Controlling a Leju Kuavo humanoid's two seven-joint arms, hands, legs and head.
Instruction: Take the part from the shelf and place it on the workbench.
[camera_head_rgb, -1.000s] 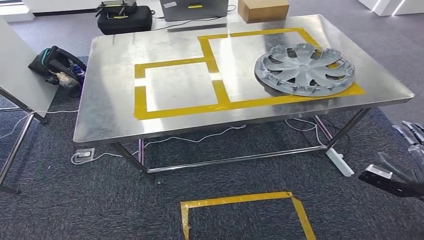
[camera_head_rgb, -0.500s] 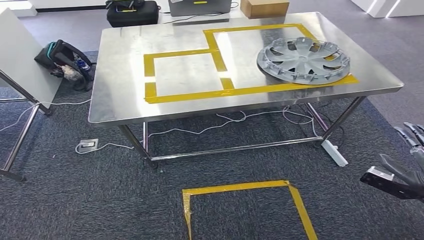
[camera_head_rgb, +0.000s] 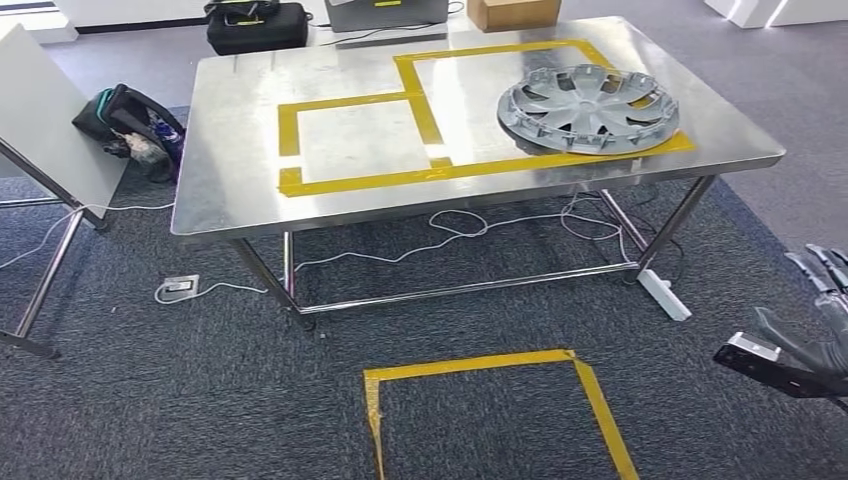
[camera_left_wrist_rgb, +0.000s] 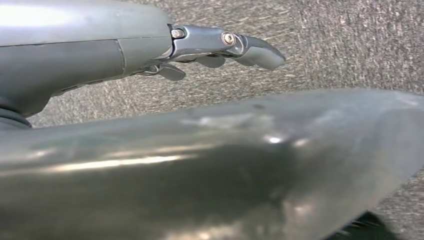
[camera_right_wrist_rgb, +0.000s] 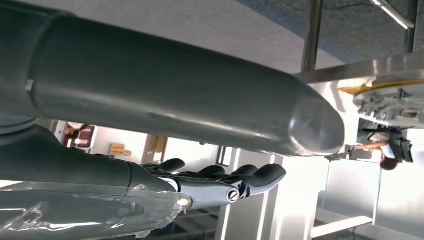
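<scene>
The part, a grey wheel cover (camera_head_rgb: 588, 108), lies flat on the steel workbench (camera_head_rgb: 240, 130), inside the larger yellow-taped rectangle at its right end. Its rim (camera_right_wrist_rgb: 395, 102) also shows on the table edge in the right wrist view. My right hand (camera_head_rgb: 815, 330) hangs low at the right, well clear of the table, fingers (camera_right_wrist_rgb: 220, 182) stretched out and holding nothing. In the left wrist view my left hand (camera_left_wrist_rgb: 210, 47) hangs over grey carpet with fingers extended and nothing in it.
A yellow tape square (camera_head_rgb: 500, 365) marks the carpet before the bench. A power strip (camera_head_rgb: 664, 293) and cables lie under the table. A black bag (camera_head_rgb: 130, 125) and a white panel on legs (camera_head_rgb: 40, 130) stand at the left; a cardboard box (camera_head_rgb: 512, 12) sits beyond.
The whole picture has shifted: the camera has drawn back from the bench, so the table sits higher and smaller. The wheel cover stays where it lies. My right hand hangs as before.
</scene>
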